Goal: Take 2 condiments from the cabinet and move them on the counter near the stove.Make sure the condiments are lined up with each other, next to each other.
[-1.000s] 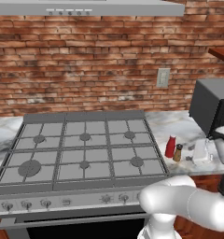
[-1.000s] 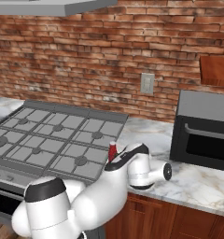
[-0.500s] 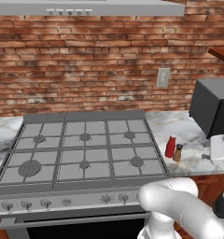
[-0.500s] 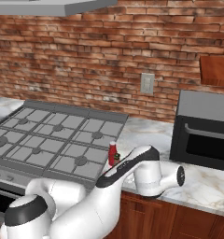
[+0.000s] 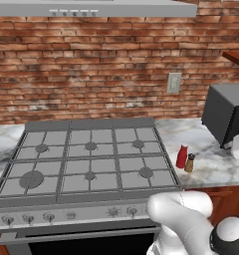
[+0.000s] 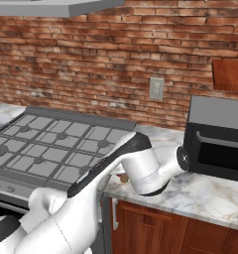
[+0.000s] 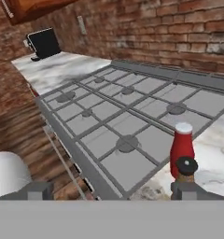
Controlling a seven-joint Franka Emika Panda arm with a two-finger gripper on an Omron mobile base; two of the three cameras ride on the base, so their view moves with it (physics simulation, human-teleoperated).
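**Both condiments parked by the stove**

Red squeeze bottle point(image 5: 181, 156) and brown shaker point(image 5: 189, 163) stand upright, side by side on the marble bench point(image 5: 218, 167), just right of the stove point(image 5: 86, 164). Fingers point(image 7: 111, 190) are spread wide with nothing in them, well to the right of the shaker.

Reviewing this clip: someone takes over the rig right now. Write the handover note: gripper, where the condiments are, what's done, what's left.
Gripper: open, holding nothing, drawn back to the right of the condiments.
Red bottle and brown shaker: both upright on the counter, just right of the stove, side by side and close together.
Done: both condiments are out of the cabinet and set near the stove.
Left: check that the pair lines up; otherwise just pull the arm clear without knocking them.
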